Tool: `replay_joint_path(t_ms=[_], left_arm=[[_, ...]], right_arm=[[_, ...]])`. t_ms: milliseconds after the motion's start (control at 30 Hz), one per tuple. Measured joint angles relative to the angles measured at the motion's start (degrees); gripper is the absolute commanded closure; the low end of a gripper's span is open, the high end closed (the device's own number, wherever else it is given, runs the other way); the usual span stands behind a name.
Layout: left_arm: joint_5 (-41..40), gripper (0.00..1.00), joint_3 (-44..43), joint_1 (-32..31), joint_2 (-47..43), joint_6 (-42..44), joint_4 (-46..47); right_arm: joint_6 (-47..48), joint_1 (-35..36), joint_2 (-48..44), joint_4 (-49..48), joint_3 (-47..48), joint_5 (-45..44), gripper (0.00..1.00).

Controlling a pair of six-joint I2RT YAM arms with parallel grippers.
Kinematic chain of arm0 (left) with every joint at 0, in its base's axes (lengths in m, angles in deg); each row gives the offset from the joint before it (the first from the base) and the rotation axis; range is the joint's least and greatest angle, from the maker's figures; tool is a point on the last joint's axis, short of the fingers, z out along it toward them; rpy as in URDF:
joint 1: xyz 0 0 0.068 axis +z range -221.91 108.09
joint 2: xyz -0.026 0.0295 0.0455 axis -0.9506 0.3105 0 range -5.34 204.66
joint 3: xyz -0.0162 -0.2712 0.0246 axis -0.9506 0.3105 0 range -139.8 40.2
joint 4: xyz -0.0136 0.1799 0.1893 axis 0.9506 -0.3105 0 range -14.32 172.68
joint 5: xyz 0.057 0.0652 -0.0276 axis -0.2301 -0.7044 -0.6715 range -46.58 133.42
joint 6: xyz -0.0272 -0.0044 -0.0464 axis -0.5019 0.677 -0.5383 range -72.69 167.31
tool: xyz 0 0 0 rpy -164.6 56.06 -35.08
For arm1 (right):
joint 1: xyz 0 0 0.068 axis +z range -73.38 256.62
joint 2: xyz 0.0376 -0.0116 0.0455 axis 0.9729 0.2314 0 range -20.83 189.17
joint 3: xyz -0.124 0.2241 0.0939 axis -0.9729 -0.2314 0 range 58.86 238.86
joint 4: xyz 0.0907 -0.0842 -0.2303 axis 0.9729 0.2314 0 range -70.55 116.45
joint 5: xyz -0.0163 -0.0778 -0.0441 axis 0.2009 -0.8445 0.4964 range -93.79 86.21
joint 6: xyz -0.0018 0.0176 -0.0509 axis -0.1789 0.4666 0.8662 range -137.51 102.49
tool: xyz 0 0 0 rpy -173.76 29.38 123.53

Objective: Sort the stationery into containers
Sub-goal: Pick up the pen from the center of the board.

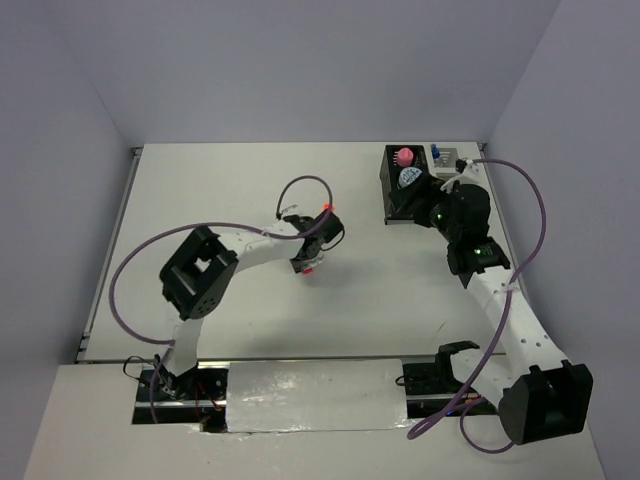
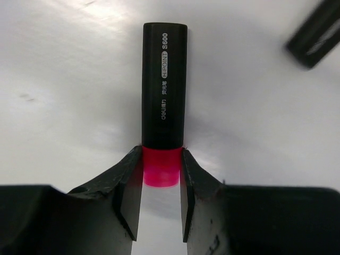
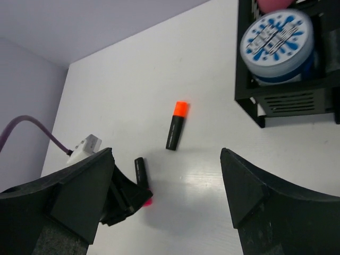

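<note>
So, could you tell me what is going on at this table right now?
The left gripper has its fingers pressed against either side of the pink end of a black marker, which seems to be just off the table, already lifted. The right gripper hangs open near the black box, which holds a round blue and white tub. An orange-ended marker lies loose on the table.
</note>
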Motion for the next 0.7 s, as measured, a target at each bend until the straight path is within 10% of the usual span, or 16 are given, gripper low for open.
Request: replay_joint_path(t_ms=[333,700], left_arm=[[3.0,1.00,38.4,-5.7,-30.8,18.5,27.3],[9.2,1.00,50.0,-6.9,-47.3,32.0,49.9]], right_arm=[[-4.2,7.1,10.5,-13.2,-7.6,13.4,0.12],[-8.8,22.7,23.6,-22.8,-6.8,17.0,0.14]])
